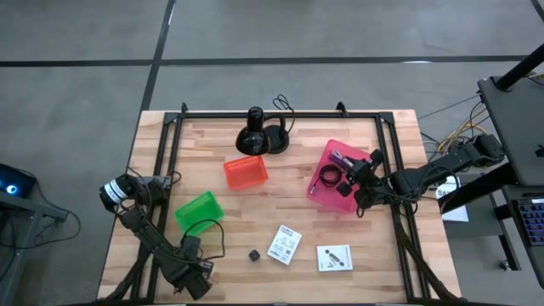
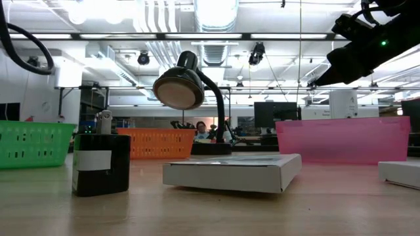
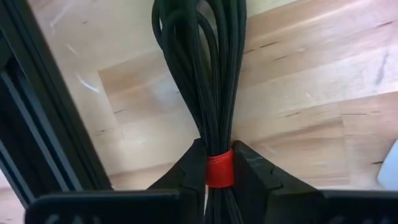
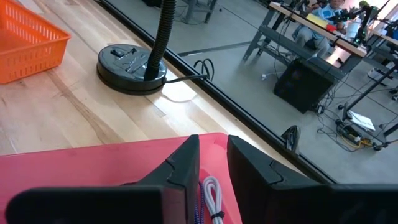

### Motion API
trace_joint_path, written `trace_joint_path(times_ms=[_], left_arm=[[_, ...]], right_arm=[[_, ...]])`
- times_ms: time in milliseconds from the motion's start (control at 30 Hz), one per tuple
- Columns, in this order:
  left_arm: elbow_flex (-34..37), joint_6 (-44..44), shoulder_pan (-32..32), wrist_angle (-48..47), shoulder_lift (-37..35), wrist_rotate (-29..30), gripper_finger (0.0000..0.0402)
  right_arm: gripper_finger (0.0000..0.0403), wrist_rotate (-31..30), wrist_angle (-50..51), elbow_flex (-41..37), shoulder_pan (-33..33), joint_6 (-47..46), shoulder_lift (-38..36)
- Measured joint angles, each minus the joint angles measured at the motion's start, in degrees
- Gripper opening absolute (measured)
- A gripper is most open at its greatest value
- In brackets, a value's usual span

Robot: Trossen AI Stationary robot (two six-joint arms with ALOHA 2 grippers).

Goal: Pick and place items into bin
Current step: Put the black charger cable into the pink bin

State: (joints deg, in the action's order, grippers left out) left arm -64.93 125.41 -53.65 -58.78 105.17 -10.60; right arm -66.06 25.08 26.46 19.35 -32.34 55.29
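Black coiled cable [image 3: 202, 81]: we see it clamped at its red band in the left gripper [image 3: 219, 171], strands running lengthwise away over the table's [image 3: 311, 93] near-left corner; right gripper [image 4: 212, 163], fingers slightly apart, over pink bin [image 4: 93, 163]

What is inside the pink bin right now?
The pink bin holds a black coiled cable and a purple strap. The right gripper covers the bin's right part, hiding anything beneath.

left claw [image 3: 219, 171] – clamped, front-left corner | right claw [image 4: 213, 163] – slightly parted, right side
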Motion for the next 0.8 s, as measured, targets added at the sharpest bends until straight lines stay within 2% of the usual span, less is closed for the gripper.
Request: trace_joint_path(times_ms=[133,300,600,800], left_arm=[[0.2,-0.6,0.0,0.0,-0.5,-1.5,0.0038],[0.1,-3.1,-0.1,0.3,-2.6,-7.3,0.0038],[0.0,-9.3,-0.1,2.2,-5.2,-7.2,0.0038],[0.0,-9.7,-0.1,1.8,-7.5,-7.2,0.0038]], right_arm=[[0.0072,0.0,0.0,0.0,0.0,0.0,0.0],[0.0077,0.0,0.0,0.0,0.0,0.0,0.0],[0.0074,0.0,0.0,0.0,0.0,0.0,0.0],[0.0068,0.0,0.1,0.0,0.0,0.0,0.0]])
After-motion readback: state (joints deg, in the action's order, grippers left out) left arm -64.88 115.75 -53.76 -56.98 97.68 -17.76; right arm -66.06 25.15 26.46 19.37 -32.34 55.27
